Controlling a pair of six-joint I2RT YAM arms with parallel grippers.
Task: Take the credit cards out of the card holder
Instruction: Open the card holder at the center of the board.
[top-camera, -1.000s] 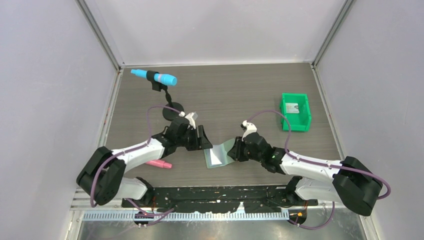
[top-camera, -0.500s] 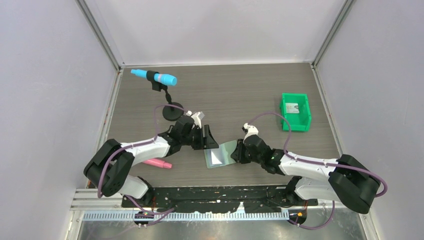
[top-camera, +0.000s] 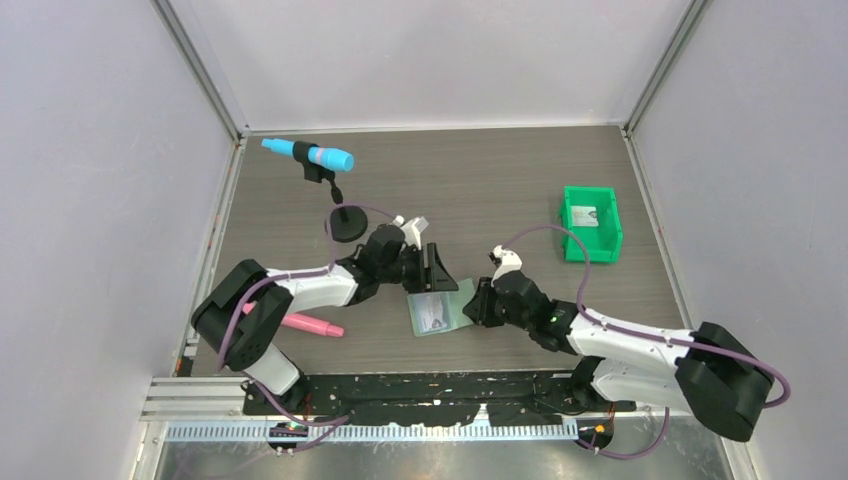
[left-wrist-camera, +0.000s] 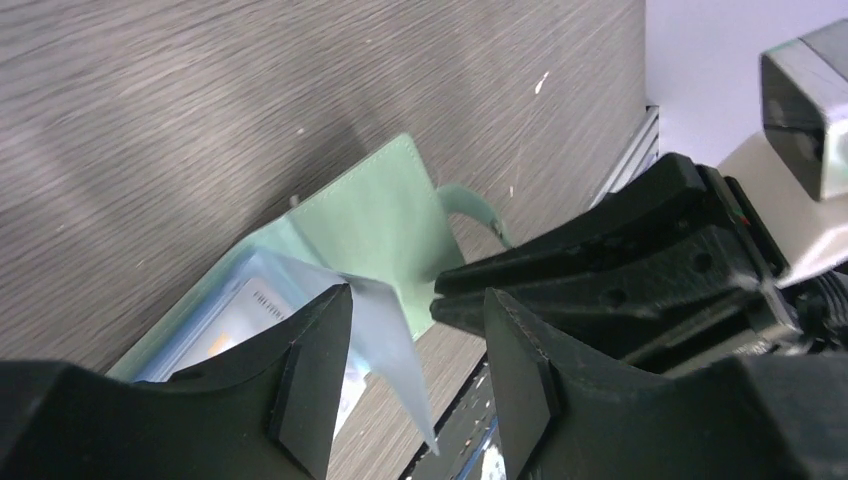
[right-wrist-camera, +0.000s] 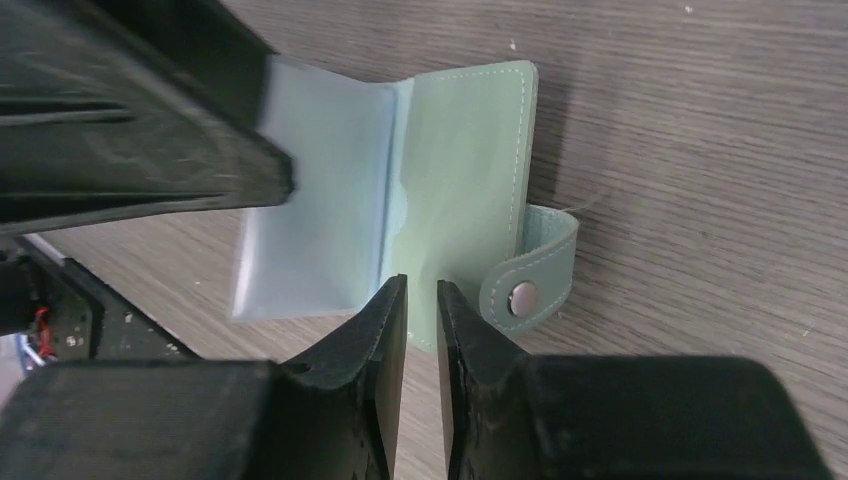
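Note:
The pale green card holder (top-camera: 440, 311) lies open on the table between my grippers. It also shows in the left wrist view (left-wrist-camera: 372, 222) and the right wrist view (right-wrist-camera: 466, 170). A pale card (left-wrist-camera: 245, 312) with dark print sits in its bluish see-through pocket. My left gripper (top-camera: 432, 270) is open at the holder's far edge, and a see-through pocket leaf (left-wrist-camera: 392, 345) stands up between its fingers. My right gripper (top-camera: 479, 304) has its jaws almost together. Their tips (right-wrist-camera: 421, 287) rest at the edge of the green panel, beside the snap strap (right-wrist-camera: 535, 275).
A bright green bin (top-camera: 604, 240) with a pale card in it (top-camera: 586, 215) stands at the right. A blue and pink marker (top-camera: 308, 154) sits on a black stand (top-camera: 347, 226) at the back left. A pink pen (top-camera: 310, 324) lies near the left arm.
My left gripper has moved right, over the card holder's far edge. The raised right panel has come down flatter, and the card's print now shows from above.

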